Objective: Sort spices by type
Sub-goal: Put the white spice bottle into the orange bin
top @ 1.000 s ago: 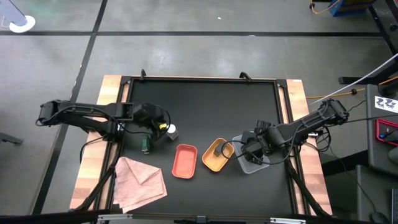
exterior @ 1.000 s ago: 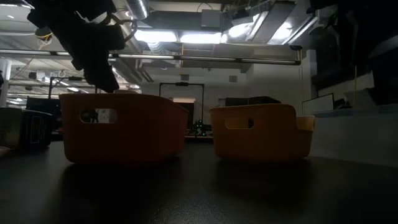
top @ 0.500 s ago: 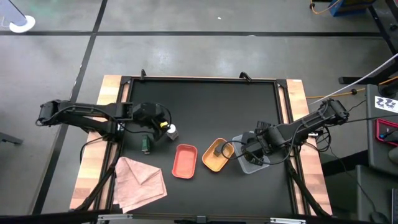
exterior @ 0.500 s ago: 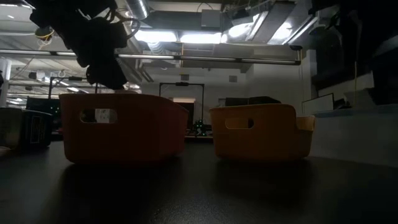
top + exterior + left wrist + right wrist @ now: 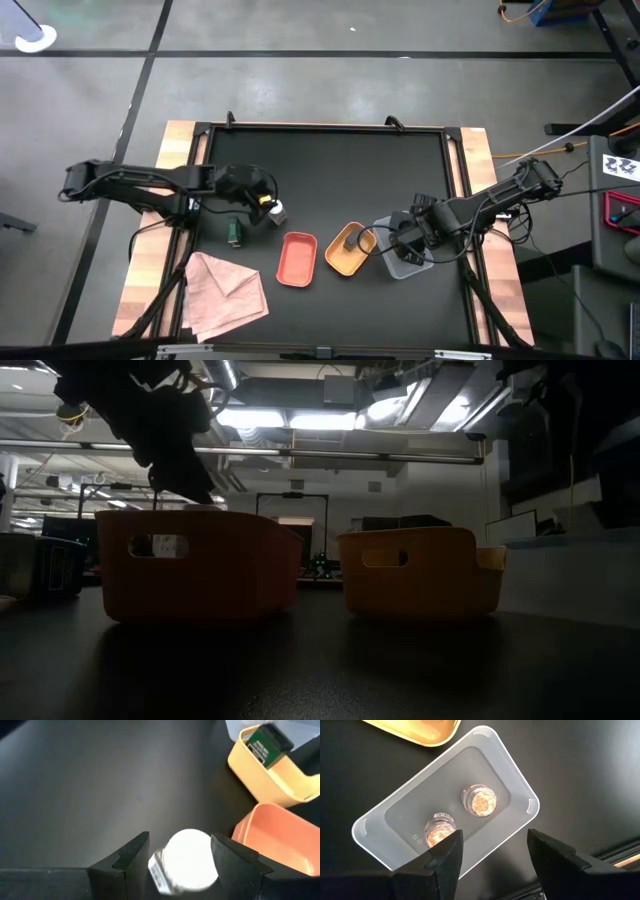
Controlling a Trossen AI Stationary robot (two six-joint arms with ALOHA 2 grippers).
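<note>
Black table (image 5: pixel 330 180) under ceiling lights, left gripper (image 5: pixel 181 854) jaws wide around the white-capped jar (image 5: pixel 189 861) beside the red tray (image 5: pixel 297 259), right gripper (image 5: pixel 491 851) open above two pinkish-brown jars (image 5: pixel 479 800) standing in the grey tray (image 5: pixel 520 785), green jar (image 5: pixel 265 744) in the yellow tray (image 5: pixel 265 782).

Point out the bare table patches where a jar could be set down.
The black mat is bare across its far half. The near strip is crowded: pink cloth, red tray, yellow tray, grey tray; left gripper hovers around the white-capped jar.

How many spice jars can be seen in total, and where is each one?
5: two pinkish-brown jars in the grey tray, one dark jar in the yellow tray, one dark jar on the table, one white-capped jar between the left gripper's fingers.
</note>
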